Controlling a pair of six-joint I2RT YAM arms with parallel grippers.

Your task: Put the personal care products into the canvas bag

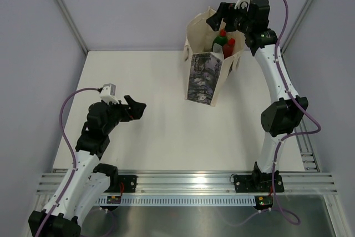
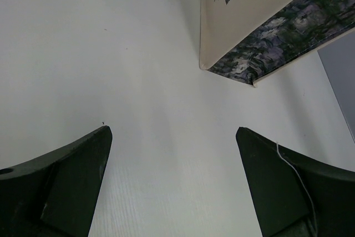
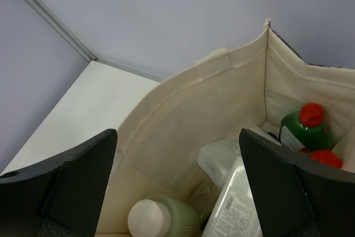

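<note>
white bottle label blurred, nothing legible

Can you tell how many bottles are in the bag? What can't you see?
- Bottle count: in the top view the canvas bag walls and right gripper hide most; in the right wrist view the bottom edge and gripper fingers cut others off.
- Red bottle: only its cap shows, right wrist view.
- White bottle label words: too small, right wrist view.
- Picture panel: cut off by the left wrist view's top edge.
</note>
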